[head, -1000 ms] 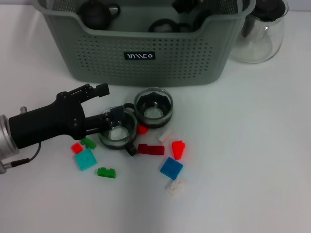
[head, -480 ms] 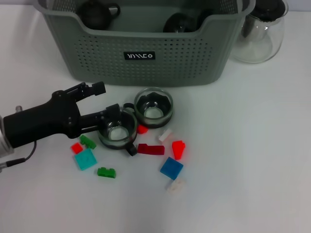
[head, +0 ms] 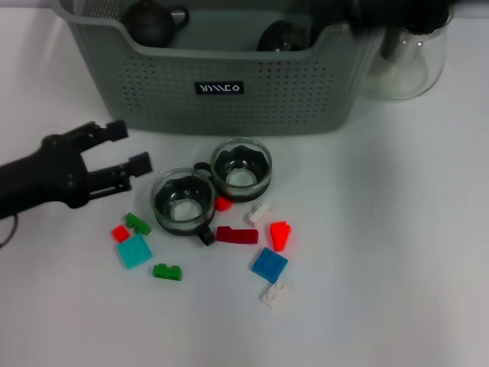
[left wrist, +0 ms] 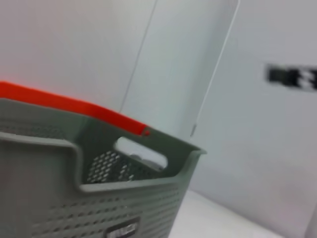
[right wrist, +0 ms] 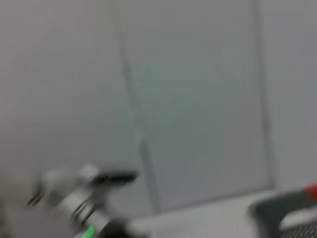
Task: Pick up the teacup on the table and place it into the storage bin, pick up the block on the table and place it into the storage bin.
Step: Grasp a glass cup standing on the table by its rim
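Partly done at most. Dark rounded pieces, possibly teaware, already inside the storage bin (head: 229, 92) at the top centre of the head view, exact kind impossible to tell. Left on the white tabletop (head: 397, 252): two glass teacups side by side, touching or nearly so, just below the bin's front wall — the nearer teacup (head: 183, 202) left of centre, the second teacup (head: 241, 168) up and to its right. Scattered around and below them, still to be moved: a dark red block (head: 237, 235), a blue block (head: 269, 264), a turquoise block (head: 134, 251), green, red and white pieces too. A clear glass pitcher (head: 405, 61) at the upper right, beside the bin.

Left end effector (head: 122, 147) at the middle left of the head view, low over the tabletop, pointing toward the nearer teacup but apart from it; fingers spread wide, holding nothing. Right end effector only a dark blur at the top right edge, above the bin's corner; open or closed, cannot tell.
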`<state>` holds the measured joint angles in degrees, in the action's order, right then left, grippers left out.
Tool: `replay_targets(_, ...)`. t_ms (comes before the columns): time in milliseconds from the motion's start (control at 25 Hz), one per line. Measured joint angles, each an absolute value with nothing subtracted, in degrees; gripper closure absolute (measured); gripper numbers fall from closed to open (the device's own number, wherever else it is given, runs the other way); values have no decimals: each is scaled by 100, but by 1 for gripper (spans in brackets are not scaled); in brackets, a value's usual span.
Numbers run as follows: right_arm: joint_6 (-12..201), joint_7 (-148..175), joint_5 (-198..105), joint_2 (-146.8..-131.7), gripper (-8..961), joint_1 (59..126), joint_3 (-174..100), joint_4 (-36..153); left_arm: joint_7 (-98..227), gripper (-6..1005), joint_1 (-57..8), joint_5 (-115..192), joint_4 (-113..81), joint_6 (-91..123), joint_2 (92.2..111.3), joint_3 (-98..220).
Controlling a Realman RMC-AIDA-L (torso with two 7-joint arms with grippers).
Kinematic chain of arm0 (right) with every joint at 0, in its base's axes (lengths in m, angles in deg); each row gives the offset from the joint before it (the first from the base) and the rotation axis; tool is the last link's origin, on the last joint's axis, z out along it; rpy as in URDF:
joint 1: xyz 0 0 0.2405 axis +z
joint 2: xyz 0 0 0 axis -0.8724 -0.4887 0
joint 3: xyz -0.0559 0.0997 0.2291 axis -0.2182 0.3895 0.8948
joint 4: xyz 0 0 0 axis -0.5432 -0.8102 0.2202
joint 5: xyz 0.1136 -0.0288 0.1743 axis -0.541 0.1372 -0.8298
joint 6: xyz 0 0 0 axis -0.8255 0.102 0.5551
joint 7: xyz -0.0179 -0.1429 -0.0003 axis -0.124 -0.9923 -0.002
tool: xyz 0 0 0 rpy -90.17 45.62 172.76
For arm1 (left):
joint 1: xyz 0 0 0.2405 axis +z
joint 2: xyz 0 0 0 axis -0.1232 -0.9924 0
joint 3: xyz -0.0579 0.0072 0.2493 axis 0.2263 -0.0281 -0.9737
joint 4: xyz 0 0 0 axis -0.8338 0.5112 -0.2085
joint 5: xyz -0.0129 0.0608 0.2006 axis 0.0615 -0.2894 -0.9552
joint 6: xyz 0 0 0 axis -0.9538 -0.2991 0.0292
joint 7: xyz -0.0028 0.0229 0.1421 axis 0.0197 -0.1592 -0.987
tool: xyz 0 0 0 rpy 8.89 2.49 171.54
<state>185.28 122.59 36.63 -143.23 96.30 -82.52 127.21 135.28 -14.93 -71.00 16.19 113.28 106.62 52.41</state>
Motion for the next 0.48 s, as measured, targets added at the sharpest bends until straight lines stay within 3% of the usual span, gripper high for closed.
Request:
replay_targets(240,19838,11886,4066,-13984,21,9485,-8260,11754,14432,136,-1547,-7459,2758,11265,10578,5133)
replay_targets(360,19922,11876,4705,-13994,21,9469,-8322,11646,15091,138,-1639,-7692,3449,11315,10577,4891)
replay_targets(480,19912,11876,5390,-14122,22,9479,-8325,11660,15872,139,-1745,-7838,4077,11361,10590,4437)
